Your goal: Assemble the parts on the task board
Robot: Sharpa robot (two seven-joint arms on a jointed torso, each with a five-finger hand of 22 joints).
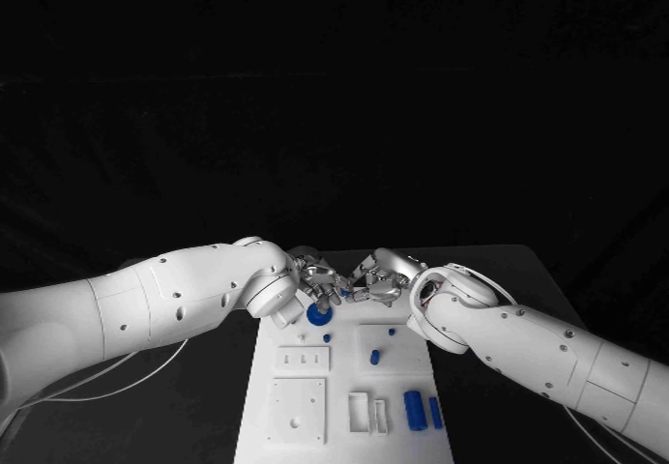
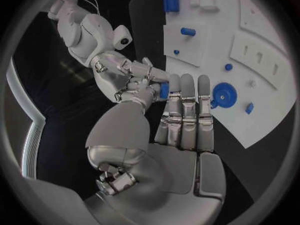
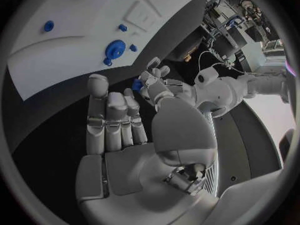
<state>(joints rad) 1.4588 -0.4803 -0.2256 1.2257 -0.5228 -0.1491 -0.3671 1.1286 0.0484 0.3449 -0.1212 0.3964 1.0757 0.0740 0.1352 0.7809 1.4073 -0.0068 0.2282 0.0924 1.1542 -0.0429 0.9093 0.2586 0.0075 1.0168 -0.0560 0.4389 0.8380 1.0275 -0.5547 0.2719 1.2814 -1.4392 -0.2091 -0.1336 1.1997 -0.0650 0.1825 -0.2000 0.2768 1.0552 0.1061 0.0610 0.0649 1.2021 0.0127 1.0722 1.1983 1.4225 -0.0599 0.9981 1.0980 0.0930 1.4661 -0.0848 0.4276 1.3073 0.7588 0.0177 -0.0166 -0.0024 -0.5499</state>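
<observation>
- Task board (image 1: pixel 349 406) lies on the black desk (image 1: pixel 167 425) in front of us, white, running from near to far; both hands meet at its far end.
- Our left hand (image 1: pixel 315 283) and right hand (image 1: pixel 379 282) are fingertip to fingertip there, with a small blue part (image 2: pixel 164 90) between them.
- In the left wrist view the right hand is still at this part, but it is opening to let go of it; the left hand has its fingers straight and together beside the part, and it holds it.
- A blue disc (image 1: pixel 321 315) sits on the board just near of the hands; two blue cylinders (image 1: pixel 414 408) lie at the near right.
- Risk, we judge: the part is small, so if one hand lets go too early it may fall onto the desk.
</observation>
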